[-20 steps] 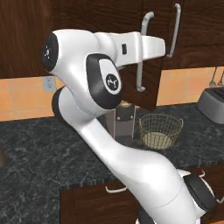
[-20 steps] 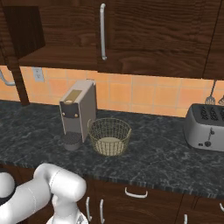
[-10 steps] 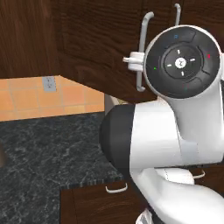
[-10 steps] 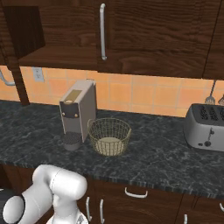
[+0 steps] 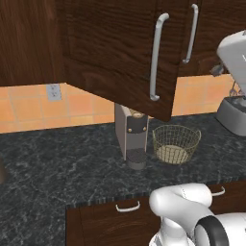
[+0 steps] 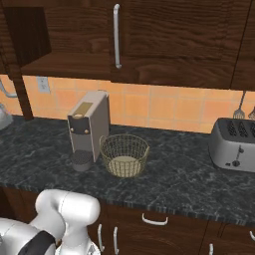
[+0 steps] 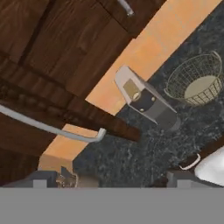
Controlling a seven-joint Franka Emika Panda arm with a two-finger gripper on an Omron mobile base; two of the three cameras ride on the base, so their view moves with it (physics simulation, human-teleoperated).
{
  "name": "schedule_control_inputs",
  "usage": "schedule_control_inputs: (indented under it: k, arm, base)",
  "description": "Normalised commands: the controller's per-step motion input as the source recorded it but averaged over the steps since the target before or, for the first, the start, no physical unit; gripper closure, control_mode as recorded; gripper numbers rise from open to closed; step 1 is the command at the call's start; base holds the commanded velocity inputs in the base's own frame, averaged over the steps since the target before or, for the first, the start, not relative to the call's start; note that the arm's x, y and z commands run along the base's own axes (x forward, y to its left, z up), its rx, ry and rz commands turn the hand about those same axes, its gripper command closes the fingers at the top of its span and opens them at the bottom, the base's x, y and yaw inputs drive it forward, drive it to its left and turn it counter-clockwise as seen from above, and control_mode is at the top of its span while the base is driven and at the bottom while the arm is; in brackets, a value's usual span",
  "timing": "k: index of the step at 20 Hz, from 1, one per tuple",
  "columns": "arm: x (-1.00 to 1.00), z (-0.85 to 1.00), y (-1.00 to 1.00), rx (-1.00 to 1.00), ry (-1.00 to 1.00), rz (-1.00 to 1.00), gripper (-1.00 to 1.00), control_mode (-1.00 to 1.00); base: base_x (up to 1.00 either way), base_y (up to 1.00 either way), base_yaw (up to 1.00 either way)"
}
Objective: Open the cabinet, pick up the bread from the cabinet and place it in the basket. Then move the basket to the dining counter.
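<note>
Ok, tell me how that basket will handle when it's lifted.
The basket is thin open wire mesh, so probably light and slightly springy at the rim. Its round bowl shape on a flat bottom looks stable. It sits empty, so nothing should shift inside.

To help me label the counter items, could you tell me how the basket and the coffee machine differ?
The basket is low, round and open-topped, of see-through tan wire mesh with a pale bottom and nothing in it; the coffee machine is a tall, solid, grey box with a dark front panel. The coffee machine stands nearer the wall, to the basket's left. Both rest upright on the black speckled counter, side by side.
</note>
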Motion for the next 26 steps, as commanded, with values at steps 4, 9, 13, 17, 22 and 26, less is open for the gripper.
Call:
schedule_control_inputs:
  k: [4, 9, 13, 17, 22, 26]
  arm:
    - [0.65, -0.08, -0.04, 0.84, 0.48, 0.28, -1.00, -1.00]
    - [0.84, -0.19, 0.00, 0.74, 0.41, 0.13, -1.00, -1.00]
    - [0.75, -0.25, -0.09, 0.38, 0.14, 0.02, -1.00, -1.00]
    - [0.34, -0.09, -0.03, 0.11, -0.01, 0.00, -1.00, -1.00]
    - [0.21, 0.02, 0.01, -0.09, 0.02, 0.02, -1.00, -1.00]
    - [0.50, 0.00, 0.04, -0.08, 0.10, 0.07, -1.00, -1.00]
  base:
    - [0.00, 0.00, 0.00]
    - [0.00, 0.00, 0.00]
    - [0.00, 0.00, 0.00]
    - [0.00, 0.00, 0.00]
    - [0.00, 0.00, 0.00]
    - [0.00, 0.00, 0.00]
